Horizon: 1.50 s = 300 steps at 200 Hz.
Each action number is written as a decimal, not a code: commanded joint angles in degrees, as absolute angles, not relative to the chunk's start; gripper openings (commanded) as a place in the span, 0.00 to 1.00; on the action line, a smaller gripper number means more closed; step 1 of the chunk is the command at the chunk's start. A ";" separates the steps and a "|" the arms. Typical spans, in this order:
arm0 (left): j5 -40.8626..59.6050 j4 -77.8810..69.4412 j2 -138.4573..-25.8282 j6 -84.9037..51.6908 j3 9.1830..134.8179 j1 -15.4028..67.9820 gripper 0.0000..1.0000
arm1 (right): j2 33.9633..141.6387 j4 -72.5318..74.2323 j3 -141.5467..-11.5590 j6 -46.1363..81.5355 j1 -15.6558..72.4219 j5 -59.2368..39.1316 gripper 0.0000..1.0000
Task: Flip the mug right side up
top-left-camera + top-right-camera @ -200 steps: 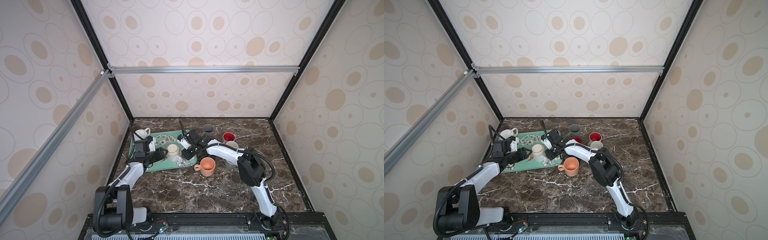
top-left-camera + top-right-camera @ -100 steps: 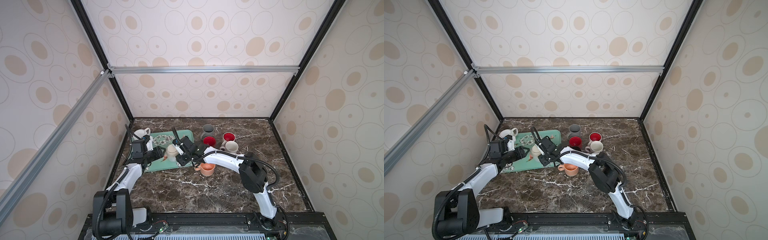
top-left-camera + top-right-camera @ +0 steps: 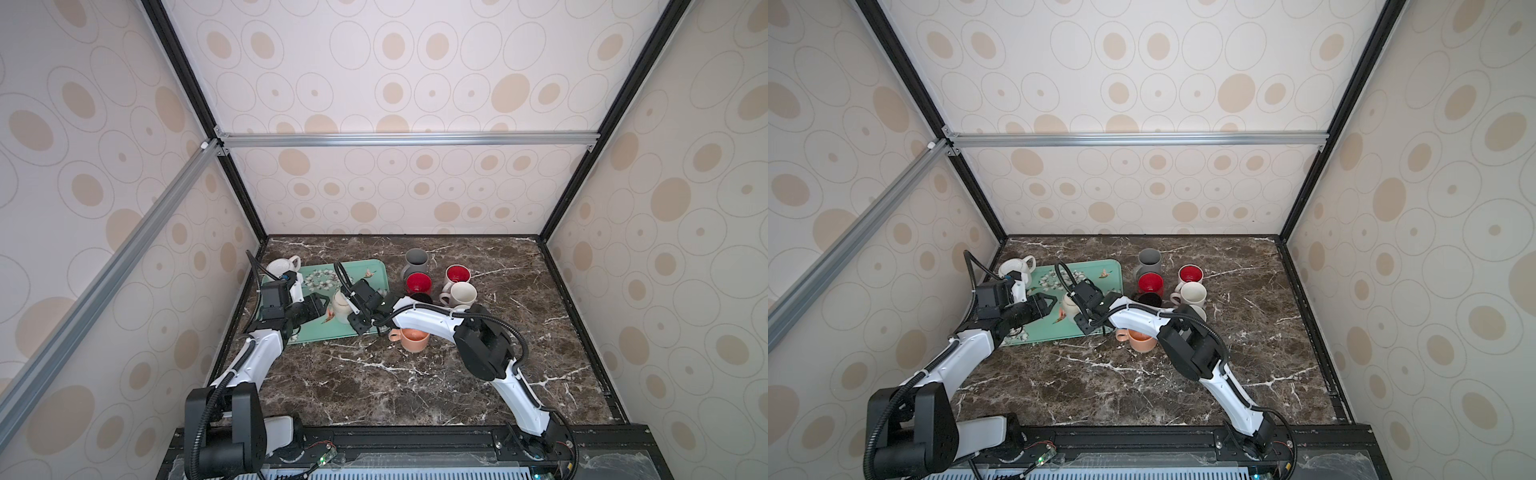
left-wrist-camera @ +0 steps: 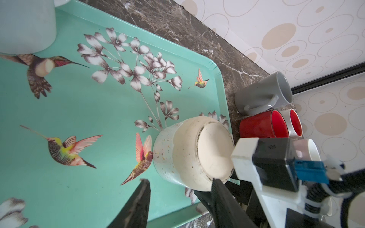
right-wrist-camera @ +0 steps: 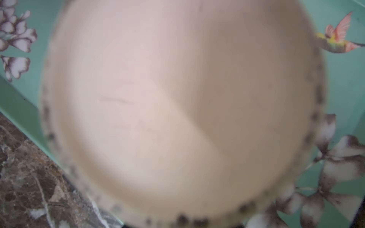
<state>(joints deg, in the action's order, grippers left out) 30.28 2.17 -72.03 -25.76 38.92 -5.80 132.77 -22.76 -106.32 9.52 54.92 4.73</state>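
- Cream stoneware flecked with brown: the mug [image 4: 177, 152] stands base-up on the right half of the tray [image 4: 59, 110], and its unglazed foot ring looks dull and scuffed.
- The tray is glossy teal with rounded corners, printed with hummingbirds and pale blossoms. It lies on a dark, white-veined marble table [image 3: 374, 386].
- The left gripper [image 4: 180, 180] has its black fingers spread apart, one tip close by the mug.
- The right gripper [image 3: 353, 311] sits tight against the mug. I cannot tell whether its fingers pinch it, because the blurred base fills its wrist view.
- Smooth round mugs cluster beside the tray: a grey mug [image 3: 417, 259], a red mug [image 3: 418, 283] and an orange mug [image 3: 413, 338].
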 commanded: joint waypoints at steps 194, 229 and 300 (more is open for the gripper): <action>42.57 -18.53 -59.44 -38.04 34.49 -7.77 0.75 | 111.92 -8.01 -95.35 13.53 53.90 7.20 0.00; 48.57 -36.36 -59.49 -49.85 29.27 -7.92 0.78 | 106.09 -2.83 -90.49 21.69 50.25 0.00 0.00; 57.16 -66.65 -68.39 -64.66 25.18 -5.85 0.76 | 99.11 0.61 -86.01 28.99 46.93 -10.24 0.00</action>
<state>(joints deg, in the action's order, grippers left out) 52.42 -51.46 -66.43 -57.67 24.99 -7.20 104.22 -7.25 -86.50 25.80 46.78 -5.13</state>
